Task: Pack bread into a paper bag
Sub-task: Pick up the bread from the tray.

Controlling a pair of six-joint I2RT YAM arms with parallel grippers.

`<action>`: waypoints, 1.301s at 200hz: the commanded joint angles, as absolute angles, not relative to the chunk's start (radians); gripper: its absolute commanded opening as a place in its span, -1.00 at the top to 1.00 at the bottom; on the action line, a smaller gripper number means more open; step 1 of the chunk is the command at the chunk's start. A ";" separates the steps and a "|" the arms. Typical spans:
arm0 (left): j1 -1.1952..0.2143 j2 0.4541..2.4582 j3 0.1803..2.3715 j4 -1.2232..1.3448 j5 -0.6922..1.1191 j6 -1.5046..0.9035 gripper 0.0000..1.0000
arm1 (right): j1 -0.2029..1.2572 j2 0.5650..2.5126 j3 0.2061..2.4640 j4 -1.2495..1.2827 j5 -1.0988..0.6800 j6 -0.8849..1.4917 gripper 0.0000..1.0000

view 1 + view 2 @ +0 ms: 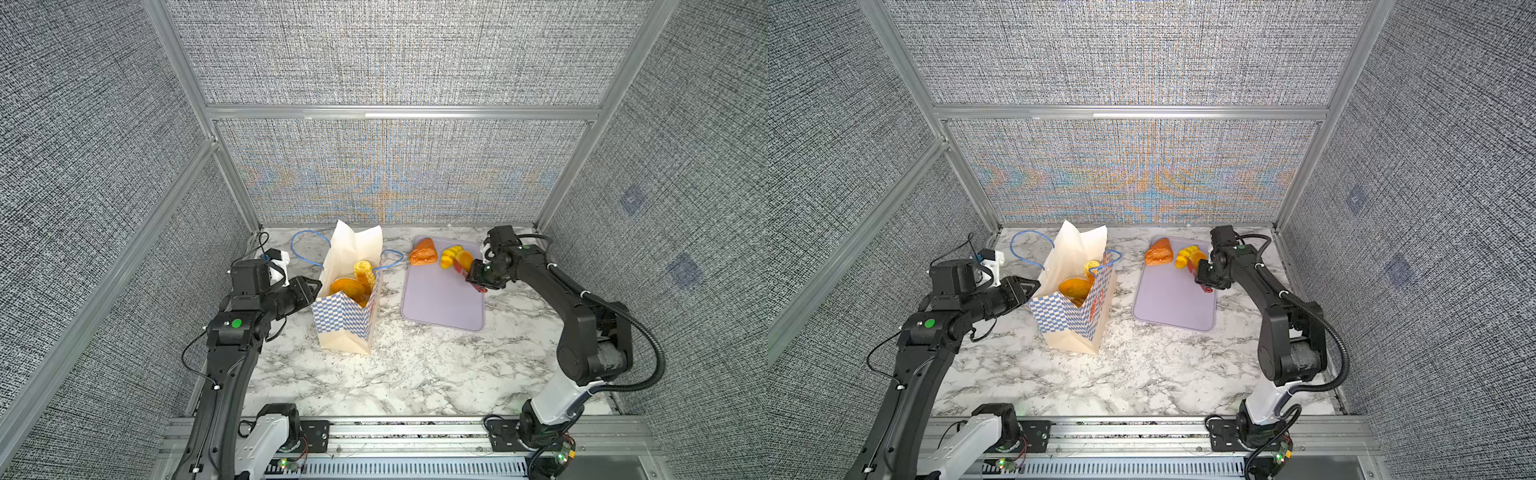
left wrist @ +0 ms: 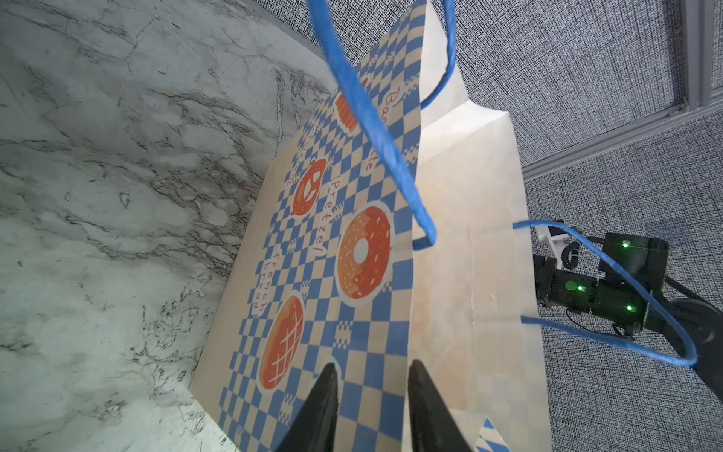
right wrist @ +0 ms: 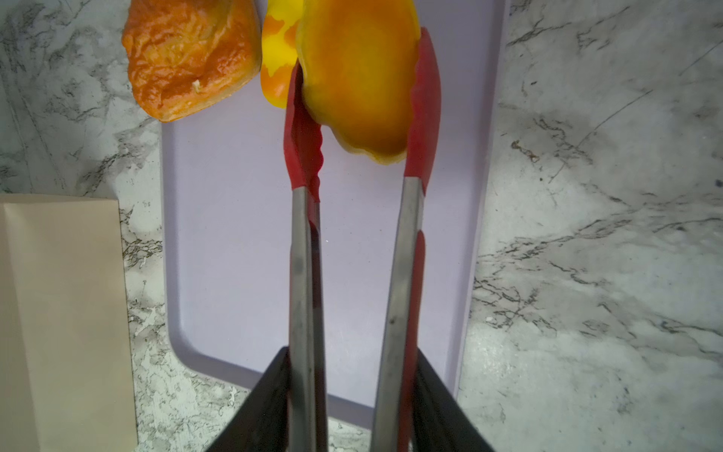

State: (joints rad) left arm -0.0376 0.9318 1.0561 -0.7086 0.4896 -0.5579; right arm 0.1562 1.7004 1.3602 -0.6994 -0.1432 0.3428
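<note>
The worktop (image 1: pixel 415 374) is white with grey marble veining, and an aluminium rail (image 1: pixel 415 432) runs along its near edge. The paper bag (image 1: pixel 345 324) stands upright on it, left of the middle, with its mouth open. One blue cord handle (image 1: pixel 305 249) loops down behind the bag; it hangs clear of the surface. Near the bag on the right, not touching it, lies a flat lilac tray (image 1: pixel 440 307), its long sides running front to back. In the right wrist view an orange-brown loaf (image 3: pixel 187 58) overhangs the tray's corner above the marble
</note>
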 commanded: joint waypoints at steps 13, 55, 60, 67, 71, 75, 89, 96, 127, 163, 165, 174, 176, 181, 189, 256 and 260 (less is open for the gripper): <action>-0.037 0.928 1.055 -0.688 0.497 -0.561 0.42 | 0.157 1.634 1.331 -0.691 -0.165 0.355 0.11; -0.038 0.921 1.049 -0.681 0.499 -0.566 0.49 | 0.177 1.522 1.304 -0.705 -0.179 0.367 0.13; -0.038 0.922 1.049 -0.681 0.500 -0.566 0.50 | 0.181 1.510 1.305 -0.709 -0.183 0.367 0.13; -0.038 0.922 1.050 -0.681 0.500 -0.566 0.52 | 0.185 1.493 1.309 -0.714 -0.187 0.367 0.13; -0.038 0.921 1.051 -0.681 0.500 -0.567 0.53 | 0.189 1.483 1.312 -0.717 -0.190 0.367 0.13; -0.038 0.922 1.052 -0.681 0.502 -0.567 0.54 | 0.192 1.473 1.317 -0.721 -0.192 0.367 0.13; -0.038 0.921 1.051 -0.680 0.502 -0.568 0.55 | 0.208 1.443 1.336 -0.736 -0.196 0.368 0.14; -0.038 0.922 1.052 -0.680 0.502 -0.569 0.57 | 0.219 1.430 1.349 -0.743 -0.197 0.369 0.14; -0.038 0.919 1.045 -0.674 0.502 -0.572 0.63 | 0.278 1.381 1.416 -0.766 -0.213 0.368 0.14; -0.038 0.919 1.038 -0.671 0.505 -0.576 0.74 | 0.383 1.364 1.524 -0.778 -0.219 0.354 0.14; -0.038 0.919 1.038 -0.670 0.505 -0.575 0.75 | 0.388 1.363 1.530 -0.778 -0.219 0.352 0.14; -0.038 0.919 1.037 -0.670 0.505 -0.575 0.77 | 0.418 1.362 1.557 -0.774 -0.213 0.348 0.14; -0.038 0.918 1.038 -0.670 0.505 -0.576 0.78 | 0.425 1.361 1.561 -0.773 -0.211 0.346 0.15; -0.038 0.917 1.037 -0.670 0.505 -0.576 0.79 | 0.440 1.361 1.574 -0.767 -0.210 0.344 0.14; -0.038 0.917 1.038 -0.669 0.505 -0.577 0.79 | 0.462 1.360 1.593 -0.762 -0.211 0.340 0.14; -0.038 0.920 1.034 -0.660 0.511 -0.579 0.99 | 0.570 1.383 1.702 -0.704 -0.343 0.334 0.14; -0.038 0.920 1.034 -0.660 0.511 -0.580 1.00 | 0.574 1.387 1.706 -0.699 -0.351 0.333 0.14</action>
